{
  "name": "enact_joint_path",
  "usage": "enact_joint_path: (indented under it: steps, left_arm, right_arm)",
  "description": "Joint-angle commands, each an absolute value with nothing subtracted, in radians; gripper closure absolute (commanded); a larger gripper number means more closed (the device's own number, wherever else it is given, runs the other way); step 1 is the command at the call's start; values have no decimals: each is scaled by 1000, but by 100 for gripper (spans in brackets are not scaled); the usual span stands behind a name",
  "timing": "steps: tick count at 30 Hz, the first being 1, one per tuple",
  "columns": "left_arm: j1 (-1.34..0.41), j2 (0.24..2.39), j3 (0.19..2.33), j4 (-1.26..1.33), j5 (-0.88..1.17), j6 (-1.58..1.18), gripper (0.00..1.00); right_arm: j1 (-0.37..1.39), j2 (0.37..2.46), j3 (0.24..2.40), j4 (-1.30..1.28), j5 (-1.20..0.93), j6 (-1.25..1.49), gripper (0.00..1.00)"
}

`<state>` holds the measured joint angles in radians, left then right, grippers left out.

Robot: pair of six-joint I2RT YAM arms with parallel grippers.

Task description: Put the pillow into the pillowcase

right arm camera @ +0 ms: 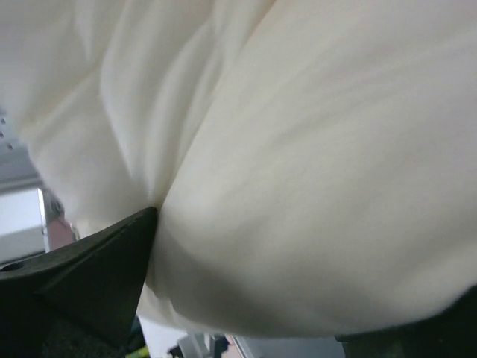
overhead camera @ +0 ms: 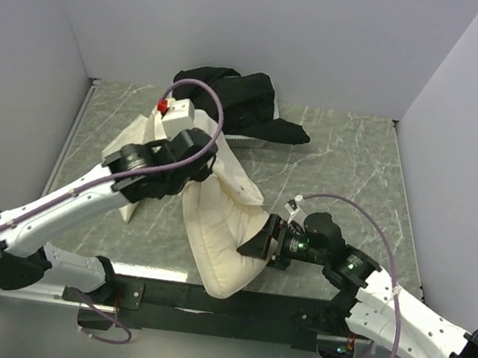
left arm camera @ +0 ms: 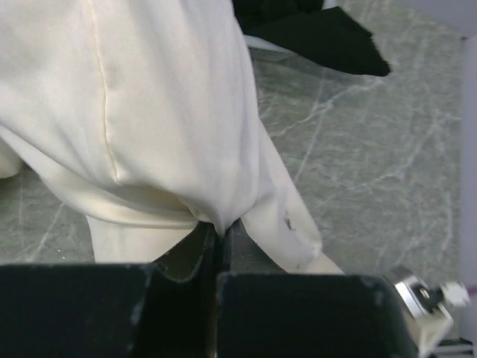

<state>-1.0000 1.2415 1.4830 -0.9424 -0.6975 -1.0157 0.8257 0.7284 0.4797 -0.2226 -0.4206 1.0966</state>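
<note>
Pinching a thin fold of the pillowcase [left arm camera: 149, 112], the left gripper [left arm camera: 221, 235] is closed, its jaws meeting with only fabric between them. The left wrist view shows this grip plainly. The cream cloth spreads away from the pinch, with a seam running along it and a small dark mark near its lower right edge. The top view does not show the pinch, because the arm's own body covers the fingertips and only the cloth beside them is seen.

The top view gives the layout. The pillow [overhead camera: 218, 261] is a plump cream bulk at the middle of the bench [overhead camera: 356, 169], close to the near edge, between the two arms. Only plain cream surface shows, so how far it sits inside the pillowcase cannot be told. Flatter cream cloth lies on the bench under the left arm. A black cloth [overhead camera: 250, 100] is heaped at the far edge, beyond the cream fabric.

The right gripper [overhead camera: 252, 243] meets the pillow's right side. The right wrist view shows its jaws. They stand wide apart, one finger [right arm camera: 97, 276] at lower left and the other at the lower right corner. The plump cream surface bulges between them. That view is blurred, and whether the fingers press the fabric cannot be told.
</note>
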Motion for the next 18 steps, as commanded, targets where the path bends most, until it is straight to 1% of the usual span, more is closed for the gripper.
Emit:
enact_joint_path:
  steps: [1,4,6,8,11,14,17,18]
  left_arm:
    - [-914,1296,1485,-799,-522,-985,99]
    - [-874,1302,1467,-769,-489,-991,99]
    - [-859,1298,1454,-746,-480,-999,99]
    - [-856,1319,1466,-758,-491,-1005,99]
    - [-856,1328,1476,-785,-505,-1026,99]
    - [-856,1312,1453,-766,-515,-1049,99]
    - [-857,1295,1428,-762,-520,-1077,99]
    - [-857,1290,1410,-759,-525,-1089,99]
  right_arm:
    - [848,674,558,-147,-586,930,5]
    - [847,629,607,-293,-554,815,1]
    - [848,603,652,-372,-514,781,0]
    - [848,594,687,-408,-494,743,0]
    - [848,583,721,-407,-532,727,0]
    - [848,589,704,-336,-676,732,0]
    - [848,575,638,-154,-823,840,0]
    - [848,565,576,33,-869,898,0]
